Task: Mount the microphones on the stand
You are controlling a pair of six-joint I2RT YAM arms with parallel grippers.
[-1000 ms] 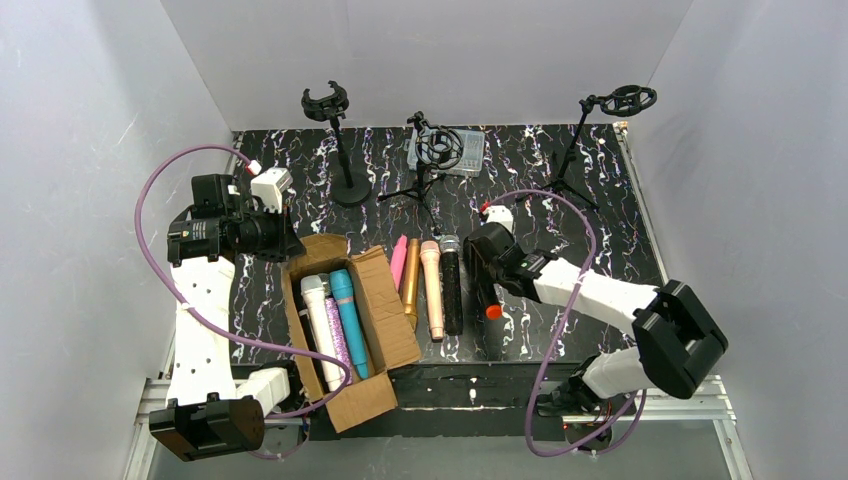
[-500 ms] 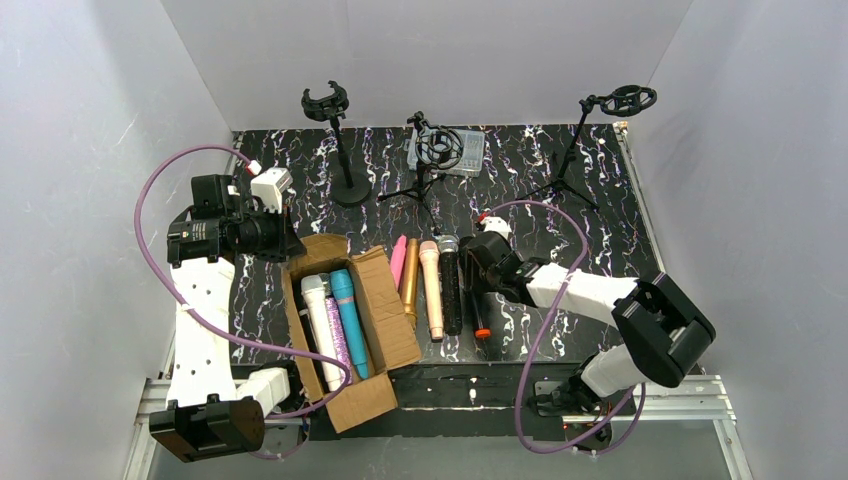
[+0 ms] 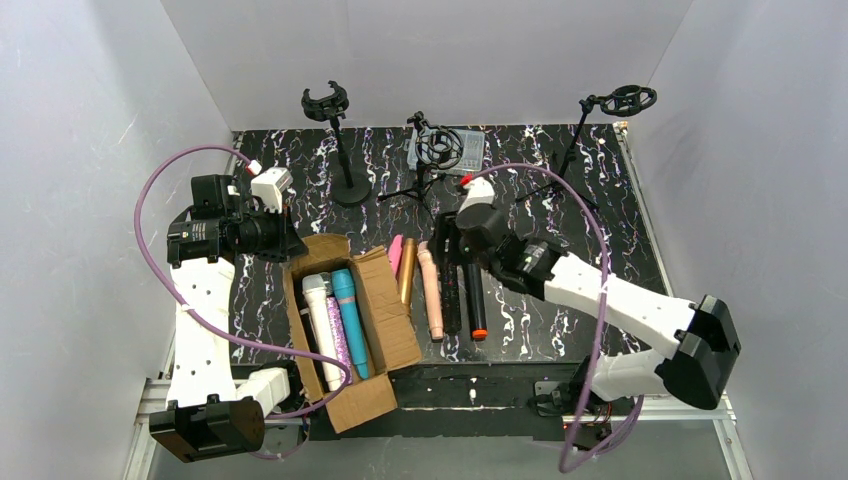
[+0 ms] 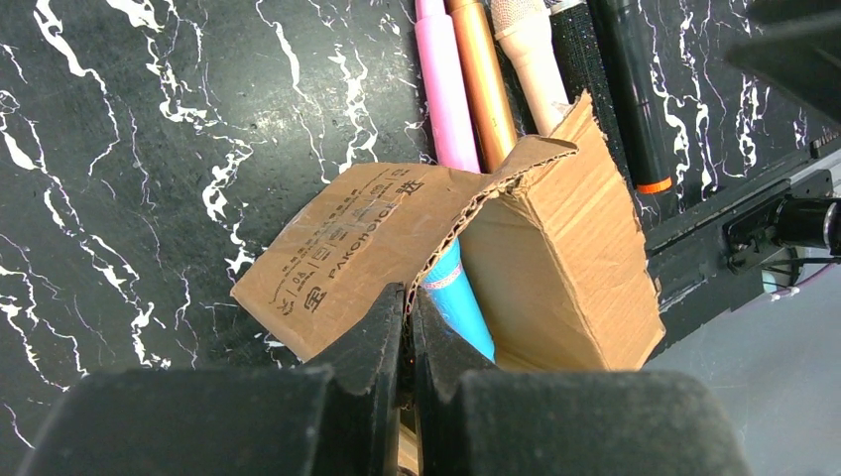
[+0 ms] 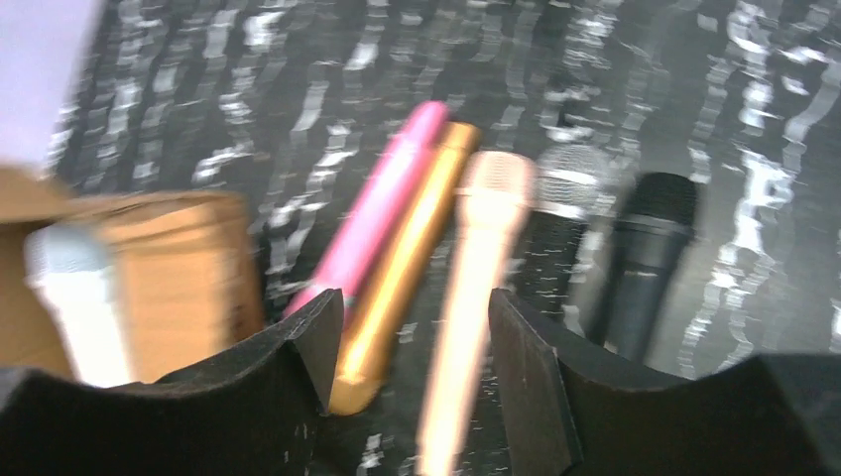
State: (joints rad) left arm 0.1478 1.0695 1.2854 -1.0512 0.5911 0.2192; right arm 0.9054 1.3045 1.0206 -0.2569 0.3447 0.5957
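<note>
Five microphones lie in a row on the black marbled table: pink (image 3: 397, 256), gold (image 3: 408, 278), peach (image 3: 432, 297), black glitter (image 3: 451, 298) and a black one with an orange ring (image 3: 475, 300). My right gripper (image 3: 447, 250) hovers open above the row with nothing in it. In the right wrist view the gripper (image 5: 417, 327) frames the gold (image 5: 407, 268) and peach (image 5: 476, 258) bodies. White (image 3: 318, 330), purple glitter (image 3: 338, 345) and teal (image 3: 350, 320) microphones lie in a cardboard box (image 3: 395, 330). My left gripper (image 4: 409, 307) is shut on the box flap (image 4: 377, 223). Three stands (image 3: 335, 140), (image 3: 435, 150), (image 3: 610, 105) hold empty clips at the back.
A grey case (image 3: 470, 150) sits behind the middle tripod. White walls close in the table on three sides. The tripod legs (image 3: 405, 192) spread over the table just beyond the microphone heads. A purple cable (image 3: 590, 230) loops over the right arm.
My right gripper set the black orange-ringed microphone down at the right end of the row, opened wider, and moved left and back over the row. The left arm stayed still.
</note>
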